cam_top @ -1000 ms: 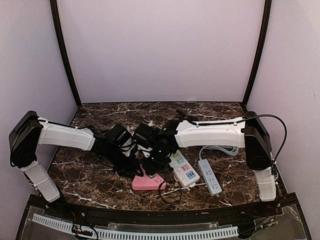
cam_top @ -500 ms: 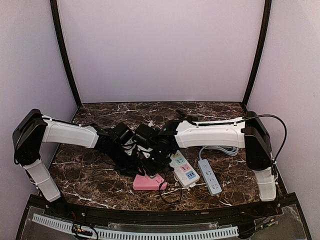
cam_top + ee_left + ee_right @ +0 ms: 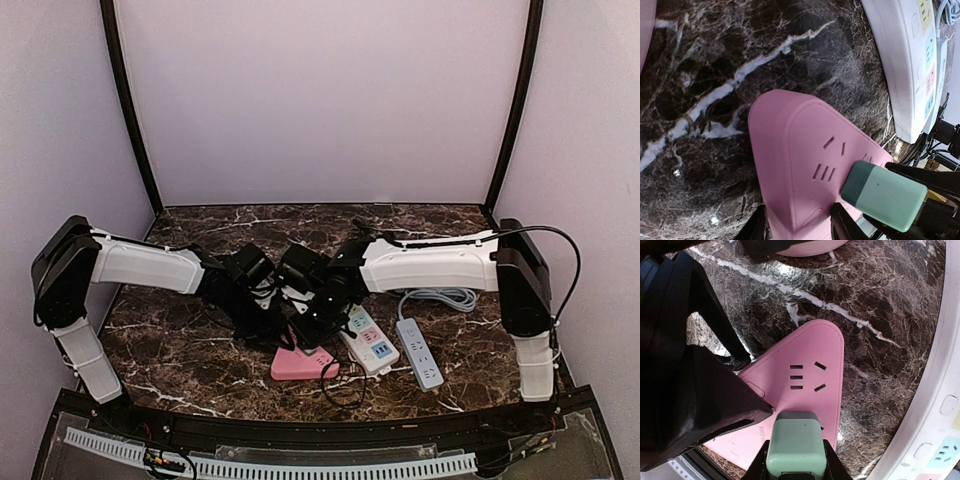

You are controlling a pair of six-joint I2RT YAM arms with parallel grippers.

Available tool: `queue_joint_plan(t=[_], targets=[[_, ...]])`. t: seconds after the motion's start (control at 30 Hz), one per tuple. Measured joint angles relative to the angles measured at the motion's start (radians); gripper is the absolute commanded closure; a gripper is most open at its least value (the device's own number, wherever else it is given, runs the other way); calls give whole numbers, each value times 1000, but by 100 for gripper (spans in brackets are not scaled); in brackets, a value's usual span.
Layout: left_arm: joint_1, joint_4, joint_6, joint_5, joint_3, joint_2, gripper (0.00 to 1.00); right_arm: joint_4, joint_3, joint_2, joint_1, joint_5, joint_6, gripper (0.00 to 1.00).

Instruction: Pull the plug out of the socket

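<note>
Item: green plug (image 3: 792,440), clamped in jaws of right gripper (image 3: 793,465); pink socket (image 3: 805,360), between part-open jaws of left gripper (image 3: 799,225); risk: socket lifts along if that hold slips.

pink socket (image 3: 790,150) on marble table (image 3: 695,55), green plug (image 3: 883,196) on it, white power strip (image 3: 896,65) nearby

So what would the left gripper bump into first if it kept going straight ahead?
Probably the pink socket, which sits between the fingers of the left gripper; depth is hard to judge.
</note>
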Motion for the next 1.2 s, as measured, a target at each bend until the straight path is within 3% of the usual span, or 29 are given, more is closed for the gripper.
queue_joint_plan(t=[0.33,0.7,1.2], targets=[[-6,-12,-1,-13,19,17,60,9,-15,-8,-15,-42,-3,99],[-8,-26,0,-21,36,30,60,53,-65,-39,11,39,-26,98],[-17,-20,9,-23,56,42,60,91,-123,-75,-47,-89,-7,98]])
